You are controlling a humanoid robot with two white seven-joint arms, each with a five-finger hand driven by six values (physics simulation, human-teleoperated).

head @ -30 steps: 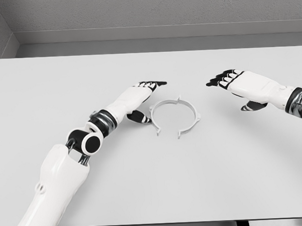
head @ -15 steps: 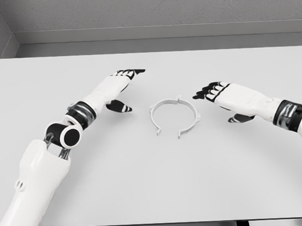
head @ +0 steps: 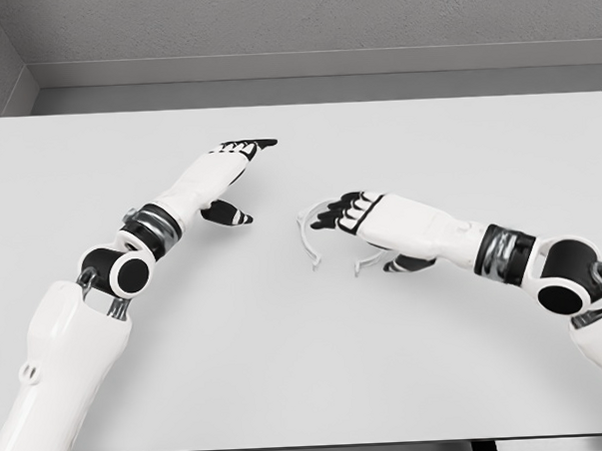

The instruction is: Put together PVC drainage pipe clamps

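Observation:
A white PVC pipe clamp ring [head: 308, 232] lies flat near the middle of the table [head: 307, 365]. My right hand [head: 366, 223] hovers over the ring and hides most of its right half; its fingers are stretched out and hold nothing, with the thumb [head: 408, 264] below. Only the ring's left arc and a lower tab [head: 361, 266] show. My left hand [head: 229, 174] is up and to the left of the ring, apart from it, with its fingers extended flat and nothing in its grasp.
The table's far edge is separated by a strip of floor from a grey wall [head: 292, 26] at the back. No other objects lie on the tabletop.
My right hand has swept left and down from the ring's right side to cover it. My left hand has drawn back, up and to the left, away from the ring.

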